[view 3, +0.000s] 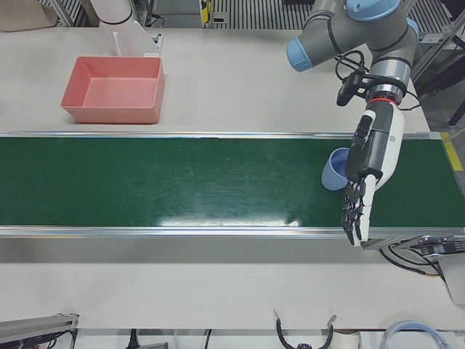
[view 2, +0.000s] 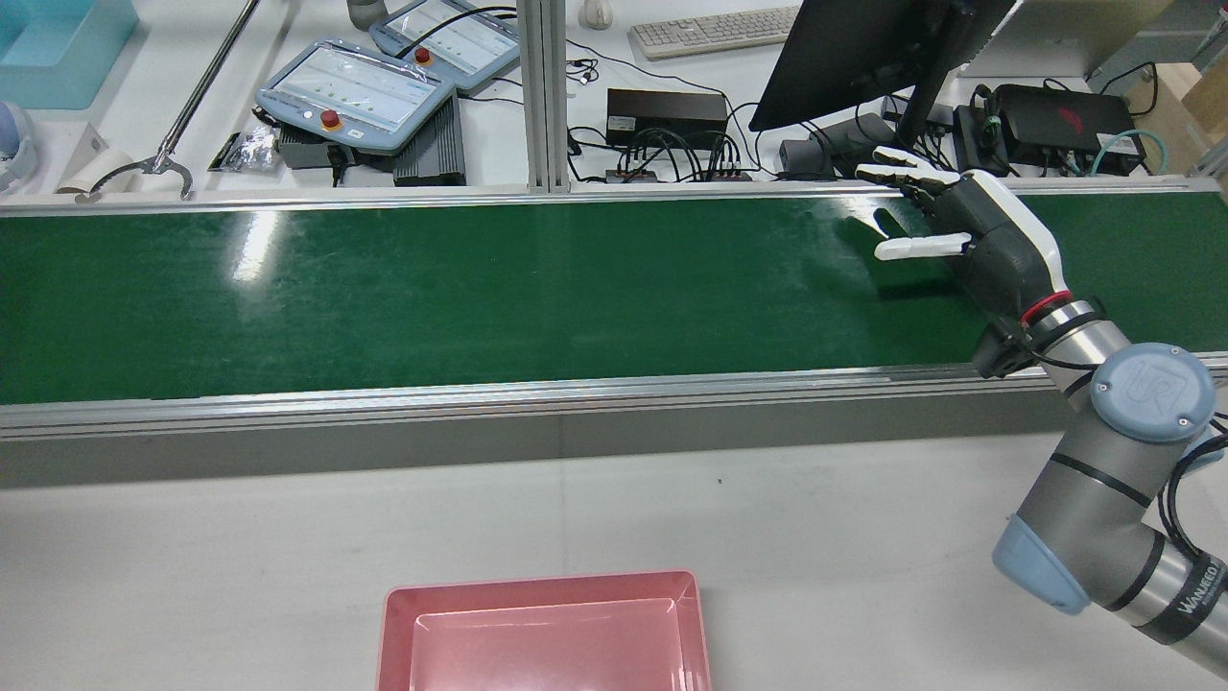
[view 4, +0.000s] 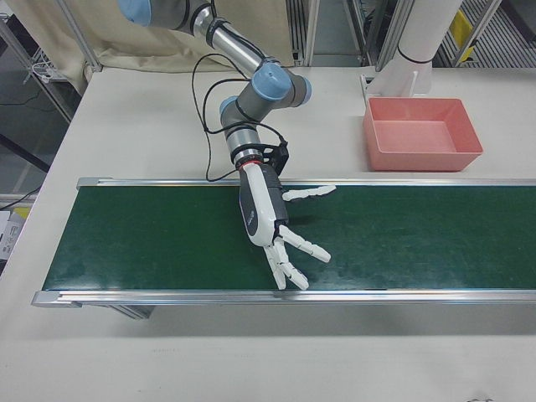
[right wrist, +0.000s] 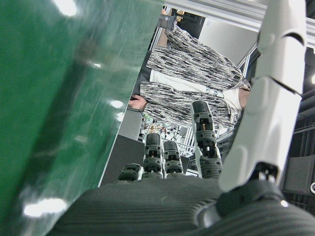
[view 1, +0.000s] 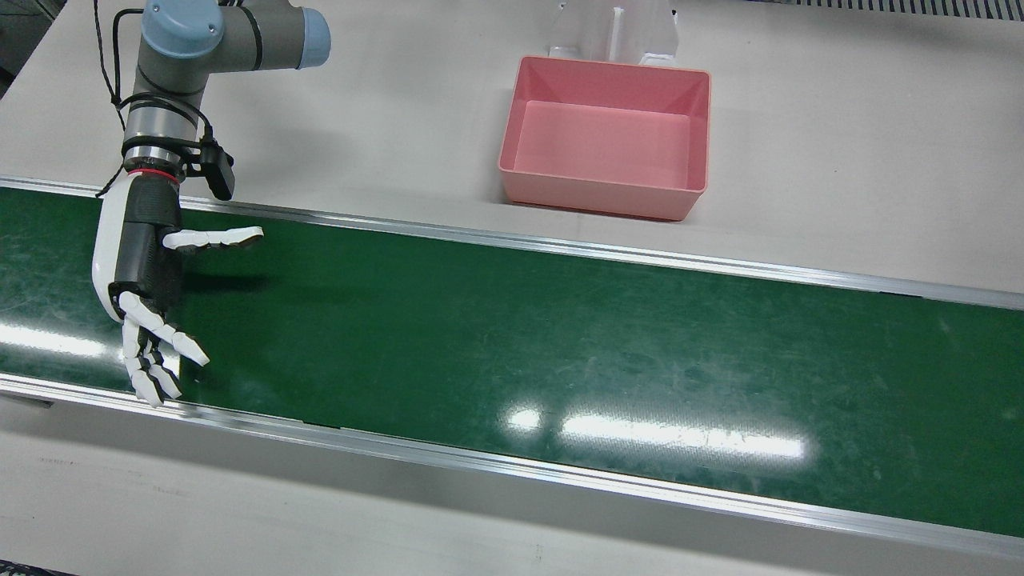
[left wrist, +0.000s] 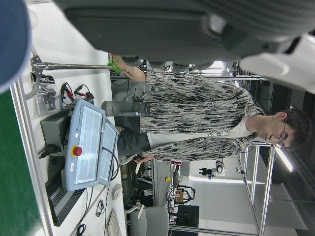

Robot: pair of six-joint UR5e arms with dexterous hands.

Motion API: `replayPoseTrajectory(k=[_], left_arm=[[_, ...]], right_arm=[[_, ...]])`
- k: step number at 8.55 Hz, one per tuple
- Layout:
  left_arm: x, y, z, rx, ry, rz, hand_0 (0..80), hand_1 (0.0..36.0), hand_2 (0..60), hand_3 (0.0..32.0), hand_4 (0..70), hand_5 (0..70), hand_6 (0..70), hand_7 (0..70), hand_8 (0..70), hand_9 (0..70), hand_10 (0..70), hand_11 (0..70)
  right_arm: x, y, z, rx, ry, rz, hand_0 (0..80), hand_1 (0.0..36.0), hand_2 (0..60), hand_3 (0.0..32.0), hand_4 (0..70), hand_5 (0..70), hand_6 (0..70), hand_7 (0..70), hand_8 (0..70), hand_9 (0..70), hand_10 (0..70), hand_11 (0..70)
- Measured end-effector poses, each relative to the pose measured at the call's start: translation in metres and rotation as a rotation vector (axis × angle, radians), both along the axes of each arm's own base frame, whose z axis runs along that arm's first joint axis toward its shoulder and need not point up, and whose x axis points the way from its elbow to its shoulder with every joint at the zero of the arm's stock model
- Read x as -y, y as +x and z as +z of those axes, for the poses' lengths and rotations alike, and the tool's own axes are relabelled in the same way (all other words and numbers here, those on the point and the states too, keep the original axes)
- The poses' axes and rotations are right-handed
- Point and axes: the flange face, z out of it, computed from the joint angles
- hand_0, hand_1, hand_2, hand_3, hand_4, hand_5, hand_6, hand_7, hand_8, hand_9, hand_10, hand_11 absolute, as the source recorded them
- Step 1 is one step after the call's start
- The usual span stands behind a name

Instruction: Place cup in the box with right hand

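Two hands above belt (view 1: 560, 336): right hand (view 1: 140, 264) fingers (view 1: 190, 346) spread apart, empty; left hand (view 3: 370, 171) fingers (view 3: 354, 214) extended, cup (view 3: 336, 169) just beside them, grip indeterminable.

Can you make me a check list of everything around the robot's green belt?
Surface: green belt, shiny, with white table on both sides.
Job's things: blue cup on the belt beside the left hand; pink box empty.
Clutter: nothing seen on the belt.
Hands: right hand open over the belt; left hand open, fingers straight.
Cables: black cable along the right arm.
Surroundings: control pendants, keyboard, a person.
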Motion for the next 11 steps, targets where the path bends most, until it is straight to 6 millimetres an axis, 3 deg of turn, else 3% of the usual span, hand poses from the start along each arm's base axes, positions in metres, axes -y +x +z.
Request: replayPoseTrajectory(k=[1, 2, 3, 4, 5, 6, 7, 8, 9, 11], left_arm=[[0.0000, 0.0000, 0.0002, 0.000, 0.000, 0.000, 0.0, 0.0, 0.0, 0.0, 0.0, 0.0, 0.0, 0.0, 0.0, 0.0, 0.0, 0.0], [0.0000, 0.0000, 0.0004, 0.000, -0.001, 0.000, 0.0, 0.0, 0.0, 0.0, 0.0, 0.0, 0.0, 0.0, 0.0, 0.0, 0.0, 0.0], [0.0000, 0.0000, 0.0006, 0.000, -0.001, 0.000, 0.0, 0.0, 0.0, 0.0, 0.0, 0.0, 0.0, 0.0, 0.0, 0.0, 0.0, 0.0], [0.0001, 0.0000, 0.0006, 0.000, -0.001, 0.000, 0.0, 0.0, 0.0, 0.0, 0.0, 0.0, 0.0, 0.0, 0.0, 0.0, 0.0, 0.0], [0.0001, 0.0000, 0.0007, 0.000, -0.001, 0.000, 0.0, 0.0, 0.0, 0.0, 0.0, 0.0, 0.0, 0.0, 0.0, 0.0, 0.0, 0.0], [0.0001, 0.0000, 0.0007, 0.000, -0.001, 0.000, 0.0, 0.0, 0.0, 0.0, 0.0, 0.0, 0.0, 0.0, 0.0, 0.0, 0.0, 0.0], [0.0000, 0.0000, 0.0007, 0.000, -0.001, 0.000, 0.0, 0.0, 0.0, 0.0, 0.0, 0.0, 0.0, 0.0, 0.0, 0.0, 0.0, 0.0], [0.0000, 0.0000, 0.0007, 0.000, -0.001, 0.000, 0.0, 0.0, 0.0, 0.0, 0.0, 0.0, 0.0, 0.0, 0.0, 0.0, 0.0, 0.0], [0.0000, 0.0000, 0.0007, 0.000, -0.001, 0.000, 0.0, 0.0, 0.0, 0.0, 0.0, 0.0, 0.0, 0.0, 0.0, 0.0, 0.0, 0.0], [0.0000, 0.0000, 0.0007, 0.000, -0.001, 0.000, 0.0, 0.0, 0.0, 0.0, 0.0, 0.0, 0.0, 0.0, 0.0, 0.0, 0.0, 0.0]], right_arm=[[-0.0023, -0.0050, 0.0001, 0.001, -0.001, -0.002, 49.1, 16.7, 17.8, 0.0, 14.6, 5.7, 5.7, 18.9, 11.3, 20.1, 2.5, 5.2], [-0.0037, -0.0081, 0.0002, 0.001, -0.002, -0.003, 51.6, 12.4, 0.0, 0.0, 20.6, 5.7, 5.7, 19.0, 11.4, 20.4, 2.8, 5.6], [-0.0045, -0.0092, 0.0006, 0.002, -0.003, -0.004, 50.4, 15.3, 10.7, 0.0, 17.2, 5.8, 5.7, 19.1, 11.4, 20.3, 2.8, 5.6], [-0.0047, -0.0096, 0.0011, 0.002, -0.004, -0.004, 51.9, 12.7, 0.4, 0.0, 20.9, 5.9, 5.8, 19.2, 11.5, 20.5, 2.9, 5.8], [-0.0047, -0.0103, 0.0009, 0.003, -0.004, -0.005, 51.4, 13.6, 4.0, 0.0, 20.1, 5.8, 5.8, 19.3, 11.6, 20.5, 3.0, 6.0], [-0.0045, -0.0108, 0.0003, 0.004, -0.003, -0.005, 51.9, 12.9, 0.5, 0.0, 22.1, 5.9, 5.8, 19.5, 11.6, 20.6, 2.9, 5.7], [-0.0043, -0.0110, -0.0003, 0.004, -0.002, -0.003, 51.2, 14.8, 7.9, 0.0, 19.8, 5.9, 5.9, 19.6, 11.6, 20.6, 3.0, 5.9], [-0.0042, -0.0110, -0.0006, 0.004, -0.002, -0.001, 50.8, 15.8, 11.3, 0.0, 18.6, 5.9, 5.9, 19.7, 11.6, 20.6, 3.1, 6.0], [-0.0039, -0.0111, -0.0010, 0.004, -0.001, 0.001, 50.7, 15.9, 11.6, 0.0, 18.9, 5.9, 5.9, 19.8, 11.6, 20.7, 3.1, 6.1], [-0.0037, -0.0117, -0.0016, 0.005, -0.001, 0.002, 51.7, 14.0, 4.7, 0.0, 22.5, 5.9, 6.0, 20.2, 11.8, 20.9, 3.1, 6.1]])
